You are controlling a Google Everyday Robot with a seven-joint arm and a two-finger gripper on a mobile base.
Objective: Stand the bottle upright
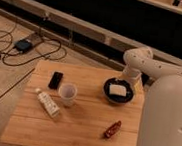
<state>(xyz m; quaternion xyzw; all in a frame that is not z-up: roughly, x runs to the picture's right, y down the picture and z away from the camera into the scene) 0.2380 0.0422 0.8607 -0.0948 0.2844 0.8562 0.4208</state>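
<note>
The bottle point(47, 103), slender and white with a small cap, lies on its side on the wooden table point(77, 131), left of centre, with the cap pointing to the far left. A white cup point(67, 93) stands upright just right of it. My gripper point(127, 78) hangs at the end of the white arm at the table's far right, just behind a black bowl point(118, 90). It is well away from the bottle and holds nothing that I can see.
A black phone point(56, 79) lies beyond the cup. The black bowl holds a white block. A small red-brown wrapped item point(112, 129) lies at the front right. My white body point(166, 123) fills the right side. Cables point(17, 45) lie on the floor at the left.
</note>
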